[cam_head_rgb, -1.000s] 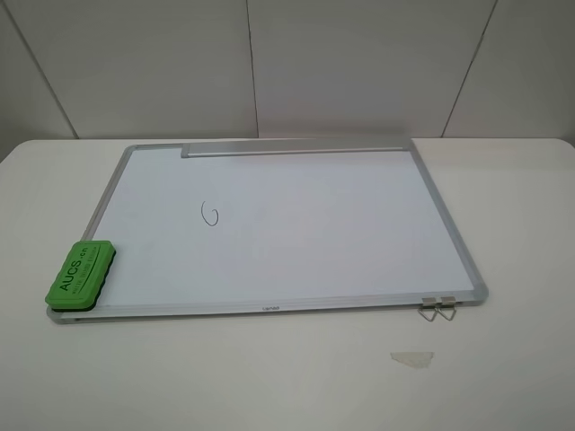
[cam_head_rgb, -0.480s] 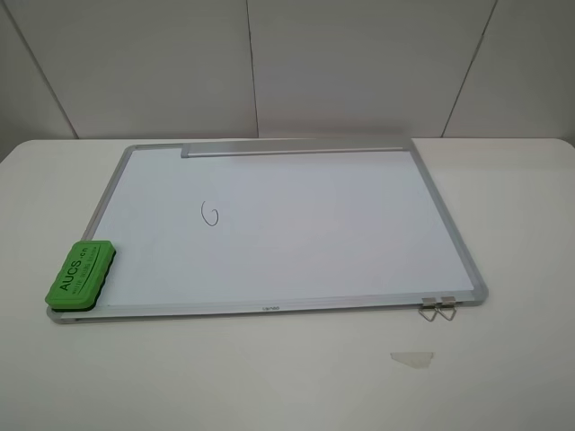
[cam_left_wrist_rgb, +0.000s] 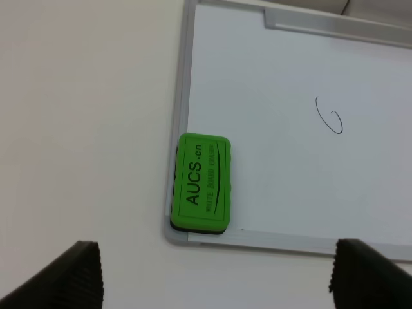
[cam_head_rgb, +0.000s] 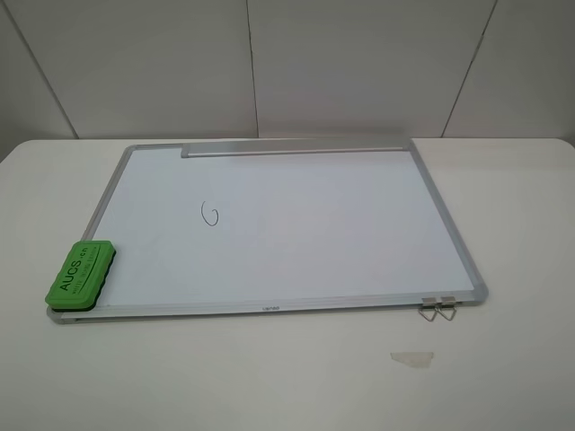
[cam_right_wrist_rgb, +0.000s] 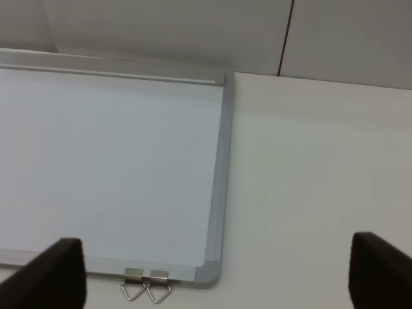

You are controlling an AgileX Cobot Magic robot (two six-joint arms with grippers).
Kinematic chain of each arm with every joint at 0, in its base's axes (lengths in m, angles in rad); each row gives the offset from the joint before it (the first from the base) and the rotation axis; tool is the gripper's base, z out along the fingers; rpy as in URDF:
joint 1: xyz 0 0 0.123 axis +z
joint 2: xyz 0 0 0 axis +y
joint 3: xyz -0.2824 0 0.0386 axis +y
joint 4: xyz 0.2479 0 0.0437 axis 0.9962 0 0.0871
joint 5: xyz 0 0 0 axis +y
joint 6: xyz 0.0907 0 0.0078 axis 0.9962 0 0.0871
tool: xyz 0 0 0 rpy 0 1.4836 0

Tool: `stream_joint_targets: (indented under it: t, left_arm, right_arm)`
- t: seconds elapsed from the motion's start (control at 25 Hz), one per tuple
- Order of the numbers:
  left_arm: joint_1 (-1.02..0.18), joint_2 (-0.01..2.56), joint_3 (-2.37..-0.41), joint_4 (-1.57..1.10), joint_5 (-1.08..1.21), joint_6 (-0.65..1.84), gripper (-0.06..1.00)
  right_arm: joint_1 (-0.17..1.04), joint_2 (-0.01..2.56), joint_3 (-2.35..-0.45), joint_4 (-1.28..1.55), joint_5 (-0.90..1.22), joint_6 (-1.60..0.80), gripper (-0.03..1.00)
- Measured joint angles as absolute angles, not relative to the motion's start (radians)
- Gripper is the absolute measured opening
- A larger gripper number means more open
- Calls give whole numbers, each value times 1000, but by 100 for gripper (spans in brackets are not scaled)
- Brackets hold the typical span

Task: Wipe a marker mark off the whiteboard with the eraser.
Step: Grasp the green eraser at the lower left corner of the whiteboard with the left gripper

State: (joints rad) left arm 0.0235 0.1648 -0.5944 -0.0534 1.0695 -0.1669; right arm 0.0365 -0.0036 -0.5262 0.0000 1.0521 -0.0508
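Observation:
The whiteboard (cam_head_rgb: 296, 233) lies flat on the white table, its grey tray strip (cam_head_rgb: 287, 147) along the far edge. The marker mark (cam_head_rgb: 210, 214), a small black loop, sits left of the board's middle. The green eraser (cam_head_rgb: 81, 274) rests on the board's near-left corner, lettering up. Neither arm appears in the high view. In the left wrist view my left gripper (cam_left_wrist_rgb: 215, 270) hovers open high above the table, still well away from the eraser (cam_left_wrist_rgb: 200, 182), with the mark (cam_left_wrist_rgb: 331, 119) farther off. My right gripper (cam_right_wrist_rgb: 217, 264) is open and empty high in front of the board.
Two metal hanger clips (cam_head_rgb: 437, 308) stick out from the board's near-right edge, also seen in the right wrist view (cam_right_wrist_rgb: 146, 285). A scrap of clear tape (cam_head_rgb: 411, 358) lies on the table near the front. A panelled wall stands behind the table.

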Motion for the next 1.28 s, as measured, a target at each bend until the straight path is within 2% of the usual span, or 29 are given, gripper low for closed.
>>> stream_joint_targets:
  t: [0.64,1.0,1.28]
  left_arm:
    - [23,907,-963,-53,1197,-194,73]
    - [23,1237,-988,-53,1186,-205,73]
    - [23,1409,-991,-53,1083,-207,73]
  right_arm:
    - [37,-4,-526,0,1052,-50,82]
    - [37,-4,-526,0,1052,-50,82]
    - [37,-4,-526,0,1052,-50,82]
